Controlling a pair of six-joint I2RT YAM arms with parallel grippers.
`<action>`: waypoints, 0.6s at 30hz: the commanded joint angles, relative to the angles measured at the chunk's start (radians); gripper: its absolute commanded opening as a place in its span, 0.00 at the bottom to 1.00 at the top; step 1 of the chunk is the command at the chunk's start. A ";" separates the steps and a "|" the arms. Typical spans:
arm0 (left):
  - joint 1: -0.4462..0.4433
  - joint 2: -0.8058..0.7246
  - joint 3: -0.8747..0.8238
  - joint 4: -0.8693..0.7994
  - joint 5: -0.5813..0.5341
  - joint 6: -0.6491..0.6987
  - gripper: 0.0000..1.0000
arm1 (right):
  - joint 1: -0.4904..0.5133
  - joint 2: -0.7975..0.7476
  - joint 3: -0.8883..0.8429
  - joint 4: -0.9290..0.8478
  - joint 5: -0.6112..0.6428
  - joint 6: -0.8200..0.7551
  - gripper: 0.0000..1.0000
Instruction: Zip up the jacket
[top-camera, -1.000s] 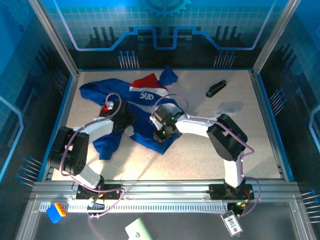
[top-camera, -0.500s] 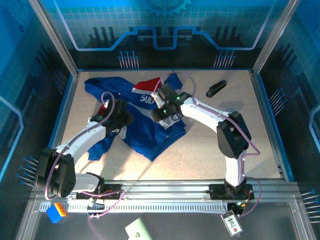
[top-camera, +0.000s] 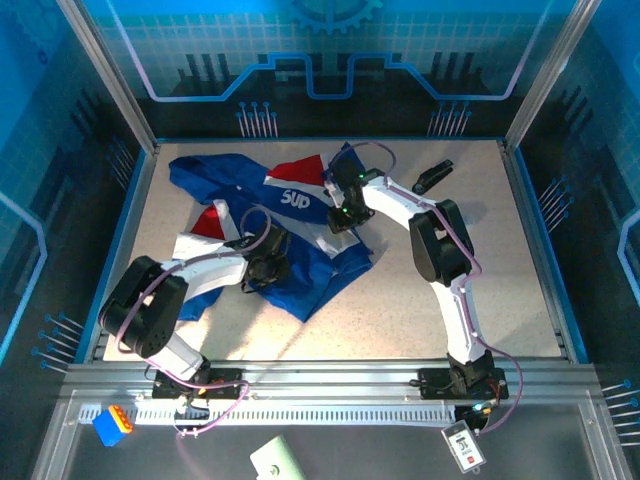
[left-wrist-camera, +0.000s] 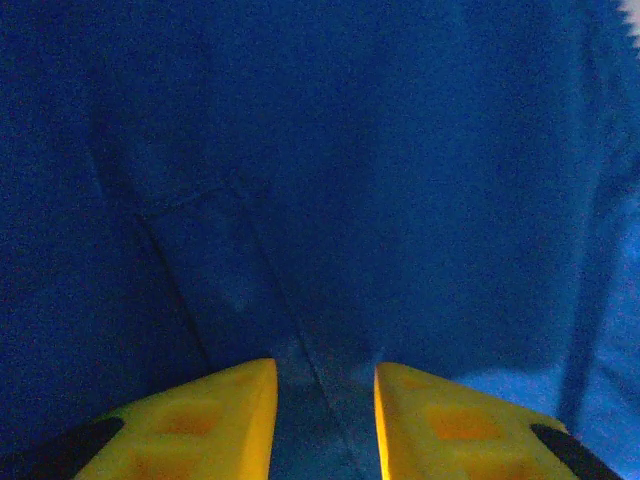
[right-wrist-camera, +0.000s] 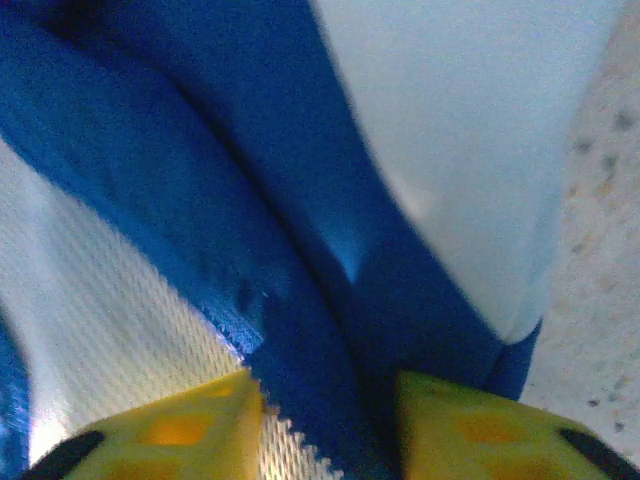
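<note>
Speckled beige table (top-camera: 500, 290). Crumpled blue jacket (top-camera: 215, 178) on it, beneath left gripper (top-camera: 268, 270) and right gripper (top-camera: 339, 217). Small black object (top-camera: 432, 177) beyond right gripper, apart.

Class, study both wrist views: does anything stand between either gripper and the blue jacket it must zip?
Nothing visible does. The left gripper has a fold of the royal-blue hooded fabric jacket directly between its fingers. The right gripper straddles the jacket's toothed zipper edge, with no other object in between.
</note>
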 joint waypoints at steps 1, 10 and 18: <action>0.008 0.022 -0.014 0.015 -0.035 -0.050 0.32 | -0.019 -0.013 -0.046 -0.061 -0.010 0.012 0.27; 0.153 0.084 0.029 0.042 0.072 0.014 0.32 | 0.005 -0.200 -0.386 0.041 -0.034 0.090 0.17; 0.189 0.230 0.226 -0.008 0.148 0.117 0.32 | 0.112 -0.381 -0.665 0.170 -0.070 0.223 0.18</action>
